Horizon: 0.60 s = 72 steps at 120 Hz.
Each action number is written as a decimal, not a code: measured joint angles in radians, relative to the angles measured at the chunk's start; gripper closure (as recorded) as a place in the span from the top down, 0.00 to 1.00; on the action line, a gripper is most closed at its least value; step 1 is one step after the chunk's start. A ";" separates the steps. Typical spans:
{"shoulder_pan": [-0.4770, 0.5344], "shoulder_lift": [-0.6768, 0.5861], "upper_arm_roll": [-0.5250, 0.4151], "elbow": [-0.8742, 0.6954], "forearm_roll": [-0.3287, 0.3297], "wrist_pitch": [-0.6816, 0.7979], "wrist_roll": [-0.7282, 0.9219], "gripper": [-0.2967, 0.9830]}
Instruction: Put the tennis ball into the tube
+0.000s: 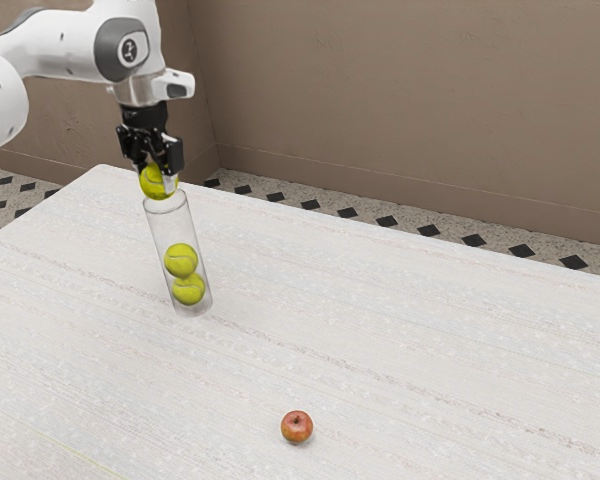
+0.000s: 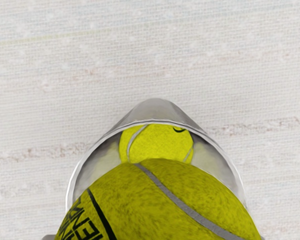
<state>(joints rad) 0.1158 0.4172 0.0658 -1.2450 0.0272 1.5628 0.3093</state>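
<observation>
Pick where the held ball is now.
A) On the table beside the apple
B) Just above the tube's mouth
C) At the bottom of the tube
B: the hand holds the ball right over the rim of the tube.

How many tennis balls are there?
3. One tennis ball is in my gripper, above the clear tube. Inside the tube, the upper ball sits on the lower ball.
</observation>
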 joint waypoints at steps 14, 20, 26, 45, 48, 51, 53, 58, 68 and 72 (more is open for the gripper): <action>-0.003 0.023 0.000 0.032 -0.001 -0.010 0.008 0.65; -0.004 0.026 -0.001 0.038 -0.001 -0.013 0.010 0.67; -0.004 0.027 0.000 0.040 -0.001 -0.016 0.013 0.69; -0.009 -0.120 -0.121 -0.055 -0.007 -0.020 0.020 0.73; -0.011 -0.132 -0.138 -0.060 -0.007 -0.020 0.020 0.74; -0.012 -0.140 -0.154 -0.063 -0.006 -0.021 0.021 0.74; -0.013 -0.143 -0.161 -0.063 -0.006 -0.021 0.021 0.74; -0.015 -0.148 -0.173 -0.063 -0.006 -0.021 0.023 0.75; -0.025 -0.155 -0.183 -0.059 -0.005 -0.022 0.025 0.75; -0.025 -0.158 -0.189 -0.059 -0.005 -0.022 0.025 0.76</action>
<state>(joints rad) 0.0908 0.2593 -0.1236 -1.3037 0.0221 1.5405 0.3348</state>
